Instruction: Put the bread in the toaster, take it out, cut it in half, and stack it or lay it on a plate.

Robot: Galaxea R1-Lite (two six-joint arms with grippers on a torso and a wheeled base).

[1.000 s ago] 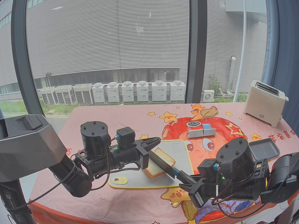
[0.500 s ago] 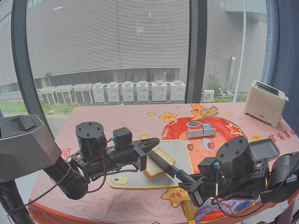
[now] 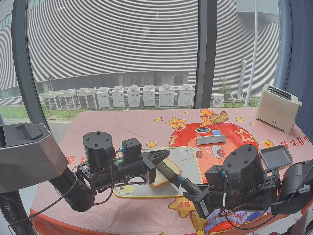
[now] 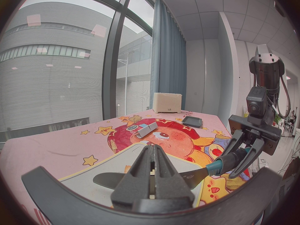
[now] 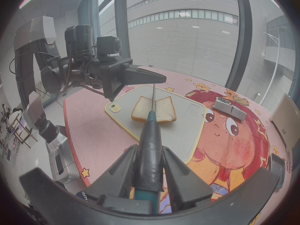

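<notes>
A slice of bread (image 5: 164, 110) lies flat on the pale cutting board (image 5: 184, 125). My right gripper (image 5: 150, 169) is shut on the teal-and-black handle of a knife (image 3: 188, 185). The knife's blade (image 3: 167, 171) crosses the middle of the bread (image 3: 161, 179); whether it cuts in I cannot tell. My left gripper (image 3: 164, 153) hovers just above the bread's far-left side, fingers (image 4: 152, 160) pressed together with nothing held. The cream toaster (image 3: 277, 107) stands at the far right with empty slots. A small dark plate (image 3: 276, 156) lies right of the board.
A grey knife holder (image 3: 211, 137) with a blue block rests beyond the board on the cartoon tablecloth. The window is close behind the table. The right arm's wrist (image 3: 246, 167) stands between board and plate. Bare cloth lies left of the board.
The right gripper has held the knife almost still across the bread. The left arm drew back a little, then came forward and right again, still shut over the bread.
</notes>
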